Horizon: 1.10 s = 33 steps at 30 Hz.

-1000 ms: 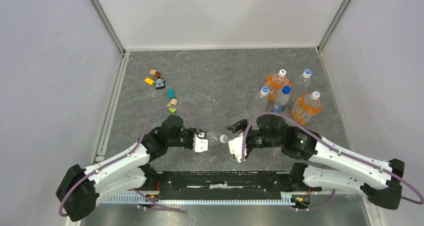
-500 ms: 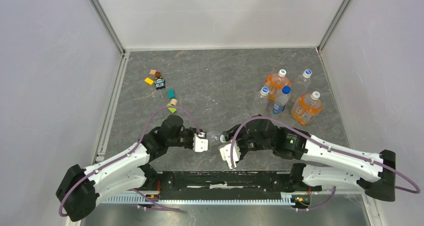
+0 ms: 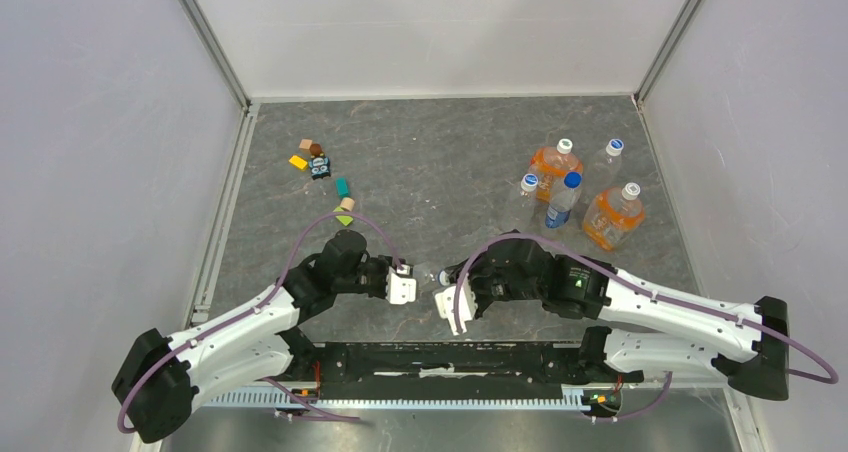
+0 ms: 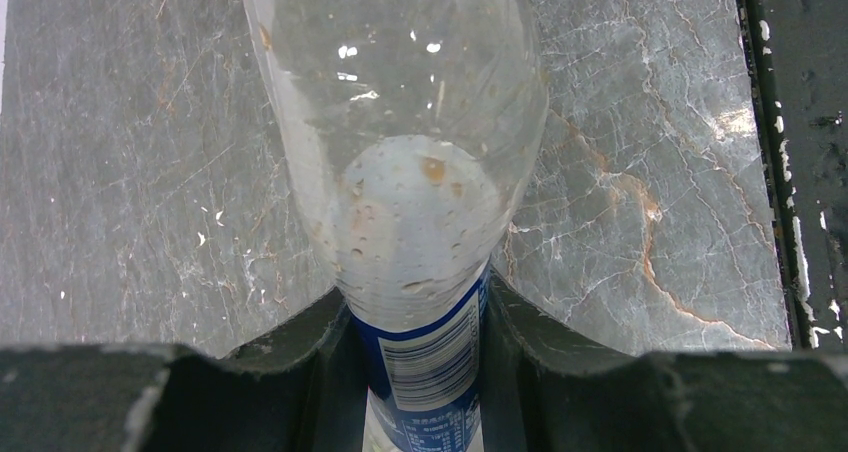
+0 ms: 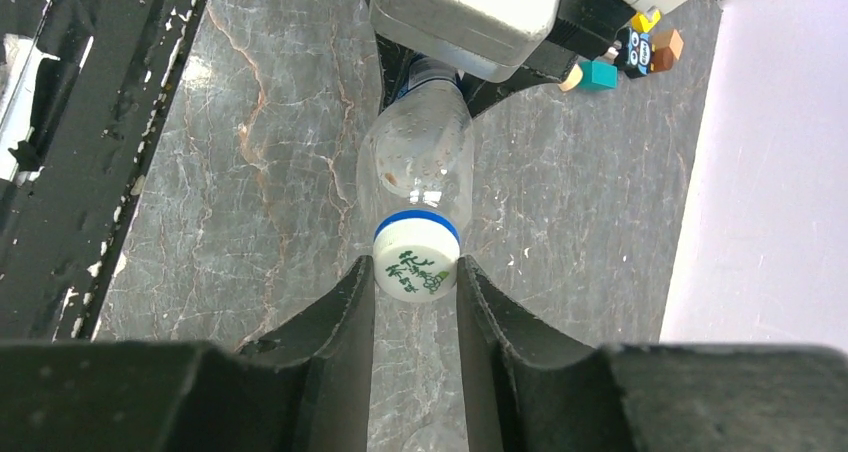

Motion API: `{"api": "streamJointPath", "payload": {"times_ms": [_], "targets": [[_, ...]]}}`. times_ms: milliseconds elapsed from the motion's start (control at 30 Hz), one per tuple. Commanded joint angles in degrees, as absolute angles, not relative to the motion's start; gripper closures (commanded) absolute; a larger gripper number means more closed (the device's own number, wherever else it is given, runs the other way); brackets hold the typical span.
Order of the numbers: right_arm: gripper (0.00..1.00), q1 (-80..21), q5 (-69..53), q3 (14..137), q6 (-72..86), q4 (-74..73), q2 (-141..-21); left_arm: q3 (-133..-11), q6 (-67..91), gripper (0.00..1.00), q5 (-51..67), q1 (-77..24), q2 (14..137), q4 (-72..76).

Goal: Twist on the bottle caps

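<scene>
Grey marbled table (image 3: 420,152), near centre: both arms hold one clear bottle (image 4: 400,152) end to end.
Left gripper (image 4: 420,317) is clamped round the bottle's blue label band; the bottle is tilted, neck towards the right arm. Right gripper (image 5: 415,277) is closed down onto the sides of the white cap (image 5: 415,264), which has green print on top and sits on the neck just above a blue ring.

Front: bottle (image 5: 415,157) between left hand (image 4: 420,362) and right hand (image 5: 416,302), cap (image 5: 416,260) on its right end; other bottles (image 3: 552,162) behind right, blocks (image 3: 318,164) behind left.
</scene>
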<state>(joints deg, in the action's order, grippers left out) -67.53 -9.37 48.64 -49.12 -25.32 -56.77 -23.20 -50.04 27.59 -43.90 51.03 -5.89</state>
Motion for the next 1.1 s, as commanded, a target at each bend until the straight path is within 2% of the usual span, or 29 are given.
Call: {"api": "streamJointPath", "payload": {"times_ms": [0,200,433,667,800,833,867,900,1000,1067], "targets": [[0.77,-67.9,-7.3,48.8,-45.6,-21.4,-57.1,-25.6,-50.6,0.57,29.6,-44.2,51.1,-4.0],[1.00,-68.0,-2.4,48.8,-31.4,-17.3,-58.7,-25.6,-50.7,0.57,29.5,-44.2,51.1,-4.0],[1.00,-66.9,4.1,52.3,-11.4,-16.3,-61.6,-25.5,-50.7,0.57,29.5,-44.3,50.9,-4.0],[1.00,-59.4,-6.1,55.2,6.5,-16.1,-62.8,-25.6,-50.7,0.57,29.3,-44.3,50.3,-4.0],[1.00,-56.3,-8.0,55.2,10.5,-14.4,-61.3,-25.6,-50.7,0.57,29.0,-44.3,50.0,-4.2],[0.98,-56.0,-7.6,55.1,11.1,-13.5,-60.5,-25.6,-50.7,0.57,29.0,-44.3,49.9,-4.2],[0.87,-55.9,-7.0,55.0,11.7,-12.9,-59.7,-25.6,-50.7,0.57,29.0,-44.3,50.0,-4.2],[0.80,-55.8,-6.7,54.9,11.9,-12.3,-58.9,-25.6,-50.6,0.57,29.0,-44.3,50.0,-4.2],[0.69,-55.4,-7.0,55.5,12.2,-12.0,-57.5,-25.7,-50.5,0.57,29.0,-44.3,50.2,-4.2],[0.57,-55.1,-7.4,55.7,12.3,-12.0,-56.9,-25.7,-50.5,0.57,29.1,-44.3,50.3,-4.2]]}}
